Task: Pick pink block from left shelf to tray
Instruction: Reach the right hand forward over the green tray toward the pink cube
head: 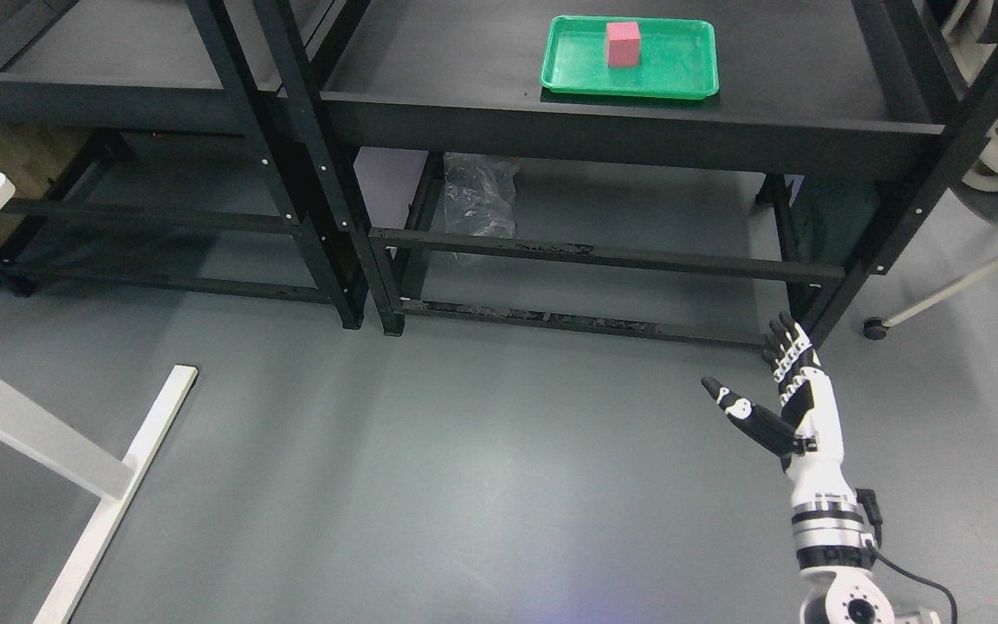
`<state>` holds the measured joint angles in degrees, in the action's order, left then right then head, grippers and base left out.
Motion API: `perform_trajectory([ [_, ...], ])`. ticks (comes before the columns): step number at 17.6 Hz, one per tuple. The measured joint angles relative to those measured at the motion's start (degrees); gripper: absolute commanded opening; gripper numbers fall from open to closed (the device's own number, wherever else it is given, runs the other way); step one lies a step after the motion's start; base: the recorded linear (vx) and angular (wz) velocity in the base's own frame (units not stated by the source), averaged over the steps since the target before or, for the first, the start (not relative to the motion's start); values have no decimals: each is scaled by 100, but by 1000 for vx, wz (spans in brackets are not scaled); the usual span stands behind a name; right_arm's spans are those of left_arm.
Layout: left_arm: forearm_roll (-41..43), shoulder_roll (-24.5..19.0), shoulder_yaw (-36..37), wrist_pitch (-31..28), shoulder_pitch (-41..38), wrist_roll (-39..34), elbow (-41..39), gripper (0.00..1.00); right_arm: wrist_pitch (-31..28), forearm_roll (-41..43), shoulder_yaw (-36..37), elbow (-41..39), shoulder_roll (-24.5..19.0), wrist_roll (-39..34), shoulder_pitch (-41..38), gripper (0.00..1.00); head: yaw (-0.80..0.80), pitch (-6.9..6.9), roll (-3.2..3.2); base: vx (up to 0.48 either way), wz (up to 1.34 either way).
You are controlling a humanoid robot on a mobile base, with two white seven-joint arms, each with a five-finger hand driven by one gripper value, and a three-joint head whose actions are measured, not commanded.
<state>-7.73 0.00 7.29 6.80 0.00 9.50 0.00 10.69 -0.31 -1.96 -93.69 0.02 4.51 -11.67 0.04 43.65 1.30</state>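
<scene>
Sitting upright in the green tray (690, 61), the pink block (623, 44) rests toward the tray's back half, a little left of its middle, with bare tray floor on every side of it. The tray lies flat on the top board of the right-hand black shelf unit (629, 130), near that board's front edge.

Low at the right, the right hand (778, 399) hangs over the grey floor (464, 485) well below and in front of the shelf, its fingers (787, 345) extended upward and the thumb splayed out to the left, holding nothing. Its white and black forearm rises from the bottom edge, with a dark cable looping beside the wrist joint.

A second black shelf unit (118, 104) stands just to the left, its uprights nearly touching the first. Under the right-hand unit, a crumpled clear plastic bag (480, 195) lies behind the lower crossbar. White table legs (74, 468) and a white tabletop corner cut in at the far left. A caster on a pale leg (876, 328) stands on the floor at the right, beside the shelf's front post.
</scene>
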Motion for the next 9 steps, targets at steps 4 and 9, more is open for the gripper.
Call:
perform_trajectory([
  [4, 0, 0, 0, 0, 0, 0, 0, 100, 9, -606, 62, 0, 140, 452, 122, 100, 0, 0, 0, 208, 80],
  [9, 0, 0, 0, 0, 0, 0, 0, 100, 33, -1468, 119, 0, 466, 729, 214, 100, 0, 0, 0, 220, 19],
])
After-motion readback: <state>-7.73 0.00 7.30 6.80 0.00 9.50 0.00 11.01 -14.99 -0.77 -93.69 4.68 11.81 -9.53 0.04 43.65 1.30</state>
